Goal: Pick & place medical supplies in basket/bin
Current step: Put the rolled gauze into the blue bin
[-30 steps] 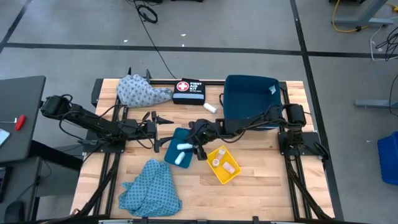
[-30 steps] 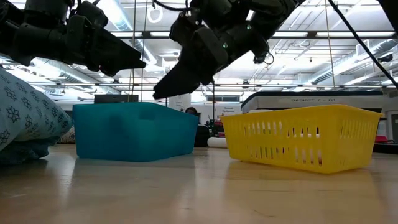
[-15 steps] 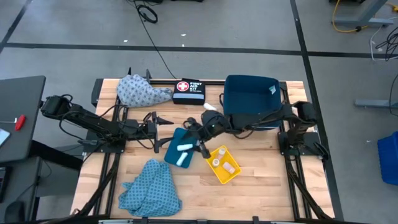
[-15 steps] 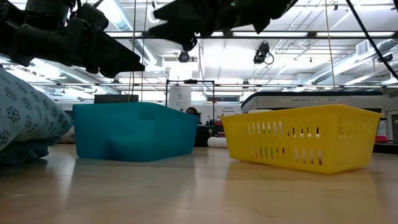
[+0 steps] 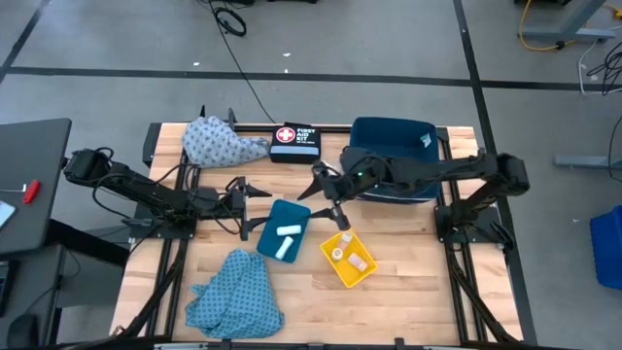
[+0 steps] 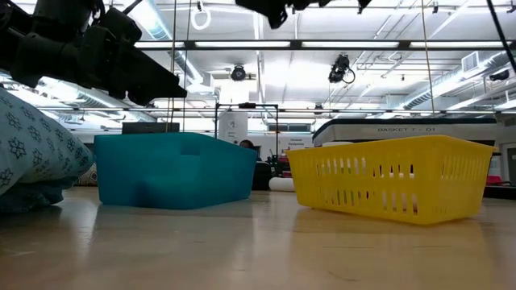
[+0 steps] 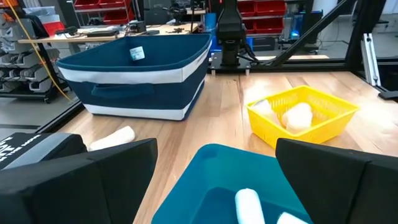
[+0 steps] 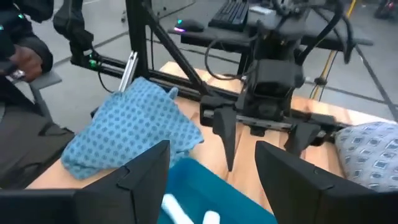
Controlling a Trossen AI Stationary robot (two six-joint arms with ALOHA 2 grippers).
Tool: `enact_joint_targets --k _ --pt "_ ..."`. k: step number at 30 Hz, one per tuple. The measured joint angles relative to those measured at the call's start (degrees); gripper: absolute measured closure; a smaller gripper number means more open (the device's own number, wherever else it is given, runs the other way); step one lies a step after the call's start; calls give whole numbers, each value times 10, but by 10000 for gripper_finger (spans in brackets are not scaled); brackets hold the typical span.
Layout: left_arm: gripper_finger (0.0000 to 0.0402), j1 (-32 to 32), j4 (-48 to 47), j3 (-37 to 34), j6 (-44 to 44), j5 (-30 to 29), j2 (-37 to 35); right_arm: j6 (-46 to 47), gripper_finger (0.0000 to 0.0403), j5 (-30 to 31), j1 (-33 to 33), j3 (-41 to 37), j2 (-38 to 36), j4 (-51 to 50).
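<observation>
Above the gap between the teal tray [image 5: 275, 216] and the blue bin [image 5: 394, 146]: right gripper [image 5: 328, 194], fingers spread wide, nothing between them. Hung low over the tray a second ago; now lifted and drawn back toward the bin, out of the low view but for a dark tip at the top edge. Looks like a drop-off finished: two white rolls [image 5: 286, 238] lying in the tray, vials [image 5: 338, 253] in the yellow basket [image 5: 362, 274]. Left gripper [image 5: 260, 206] parked just beside the tray's other edge, fingers also apart, unmoved. Left to fetch: one loose roll [image 7: 112, 138] on the table by the bin, one cloth [image 5: 225, 142] at the far edge, another cloth [image 5: 233, 297] at the near edge. Probably heading for the loose roll.
</observation>
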Motion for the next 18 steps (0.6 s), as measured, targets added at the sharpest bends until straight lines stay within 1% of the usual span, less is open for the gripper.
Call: enact_joint_targets --k 2,3,6,8,9,11,12,15,18 --pt "71 0 0 0 -1 0 0 8 160 7 0 -32 -16 52" --pt "71 0 0 0 -2 0 0 21 160 10 0 -62 -20 104" --pt "71 0 2 0 -2 0 0 83 160 24 0 -176 -22 300" --pt "71 0 2 0 -3 0 0 105 160 56 1 -244 -25 405" --pt "71 0 2 0 -4 0 0 113 160 74 2 -276 -37 431" --pt "71 0 3 0 -4 0 0 118 160 105 2 -324 -64 467" --pt "71 0 3 0 -6 0 0 118 160 118 2 -345 -84 467" --pt "71 1 4 0 -8 0 0 114 160 139 1 -399 -151 449" --pt "71 3 4 0 -22 0 0 110 160 143 1 -453 -231 413"
